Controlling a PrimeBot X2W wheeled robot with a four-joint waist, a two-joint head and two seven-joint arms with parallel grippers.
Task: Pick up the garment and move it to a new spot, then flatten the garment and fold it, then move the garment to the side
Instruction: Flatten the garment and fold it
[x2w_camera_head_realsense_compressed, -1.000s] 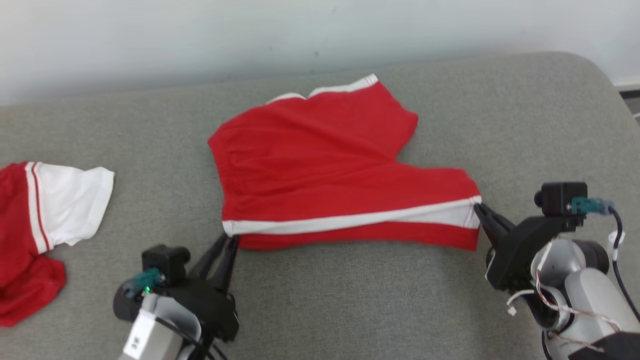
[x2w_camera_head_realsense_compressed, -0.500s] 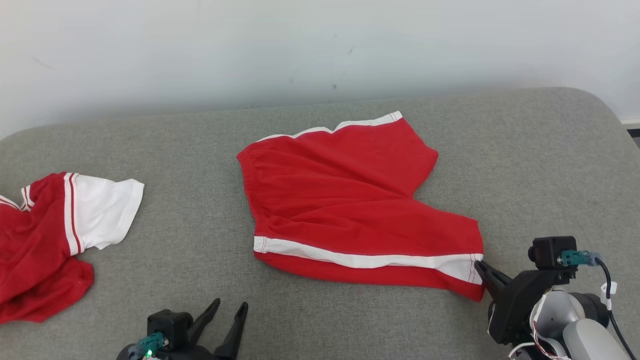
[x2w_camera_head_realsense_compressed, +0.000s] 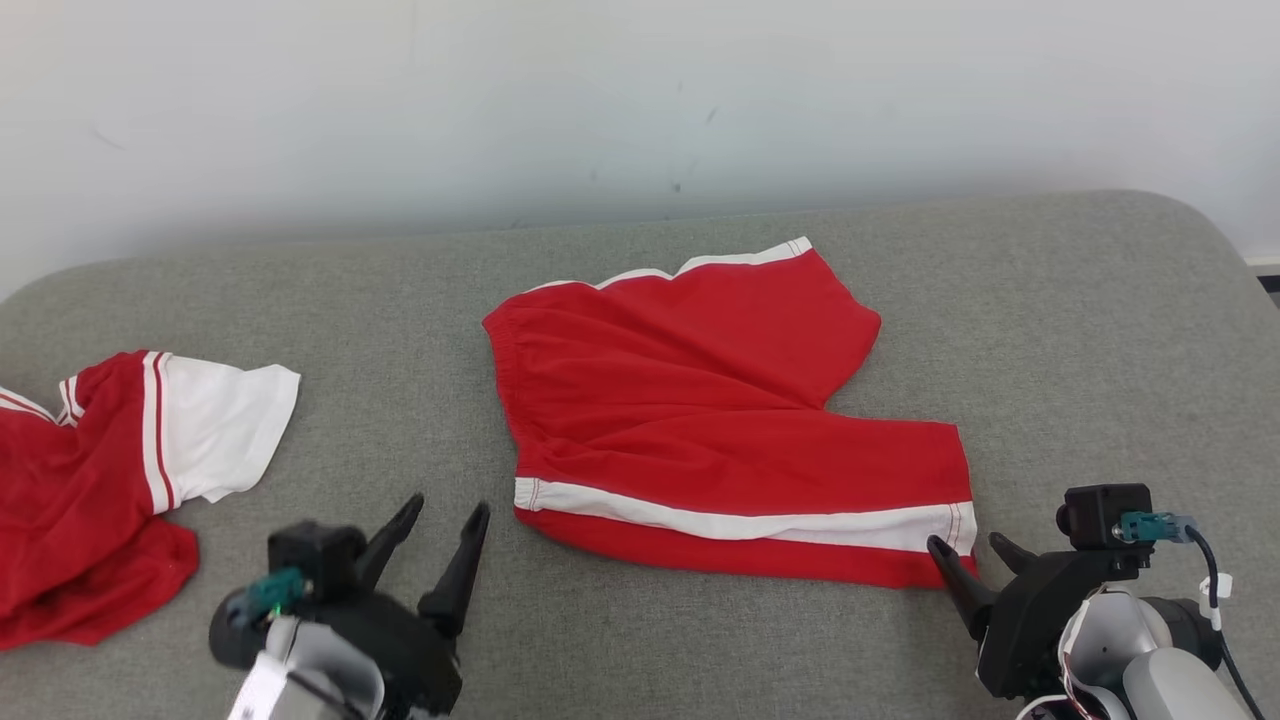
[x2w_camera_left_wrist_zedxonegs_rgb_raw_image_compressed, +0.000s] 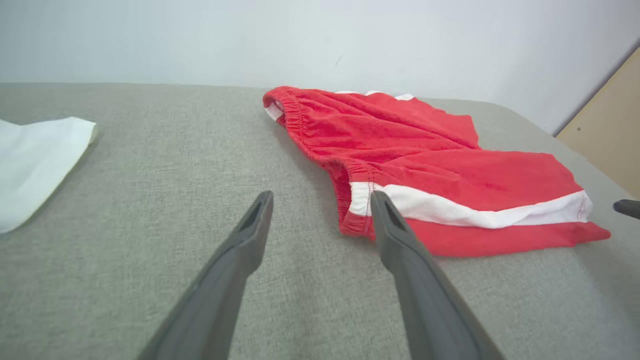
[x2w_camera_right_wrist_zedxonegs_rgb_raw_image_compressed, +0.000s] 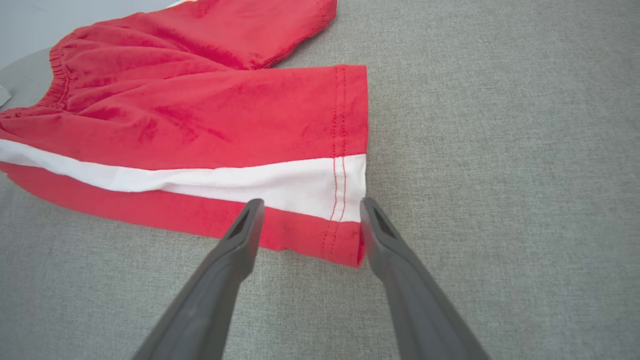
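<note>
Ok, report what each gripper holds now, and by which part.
Nothing is held. The left gripper and the right gripper are both open; the red shorts lie free on the grey cushion.

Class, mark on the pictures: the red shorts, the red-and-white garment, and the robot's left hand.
red shorts (x2w_camera_head_realsense_compressed: 700, 400), head view, middle of the red fabric.
red-and-white garment (x2w_camera_head_realsense_compressed: 225, 425), head view, its white sleeve.
left hand (x2w_camera_head_realsense_compressed: 448, 503), head view, midway between its fingertips.

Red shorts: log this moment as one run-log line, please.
red shorts: spread on grey cushion, unfolded | left gripper: open, near waistband corner | right gripper: open, at hem corner | held: nothing
</note>
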